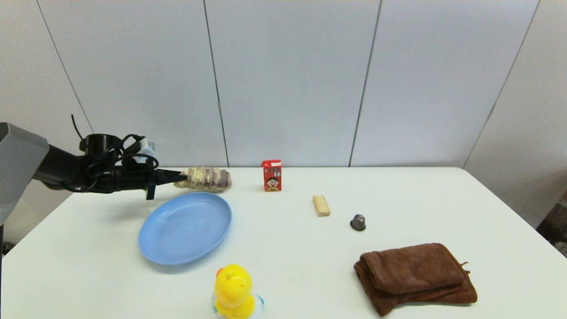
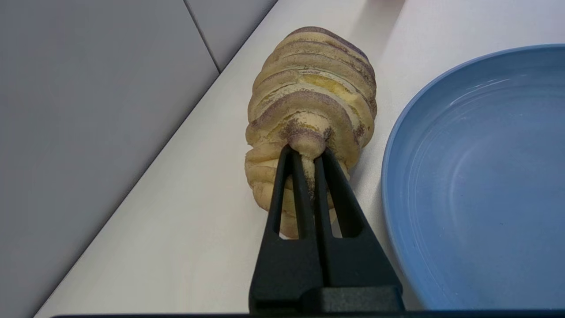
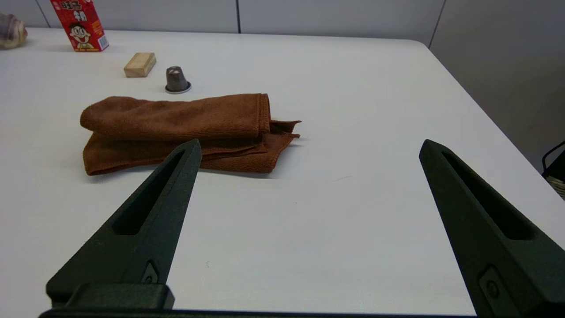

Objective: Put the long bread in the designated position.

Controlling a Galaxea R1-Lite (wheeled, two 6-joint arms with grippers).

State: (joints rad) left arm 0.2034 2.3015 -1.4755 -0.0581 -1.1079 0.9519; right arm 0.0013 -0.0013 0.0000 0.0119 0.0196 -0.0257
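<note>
The long bread point(image 1: 206, 179) lies lengthwise at the far left of the white surface point(image 1: 398, 195), close to the wall, just beyond the far rim of the blue plate point(image 1: 185, 228). The left gripper point(image 1: 181, 178) has its jaws nearly closed, pinching the pointed near tip of the loaf; in the left wrist view the loaf point(image 2: 309, 110) sits just beside the plate's rim point(image 2: 393, 145), with bare surface between it and the wall. The plate holds nothing. To the loaf's right stands a small red carton point(image 1: 272, 175), then a pale wooden block point(image 1: 321, 205) and a small dark capsule point(image 1: 358, 222), all apart from each other. A folded brown towel point(image 1: 414, 275) lies nearer on the right, and a yellow duck toy point(image 1: 234, 292) stands at the near edge. The right gripper point(image 3: 309, 152) hovers over bare surface near the towel point(image 3: 176, 132), jaws spread wide and holding nothing.
</note>
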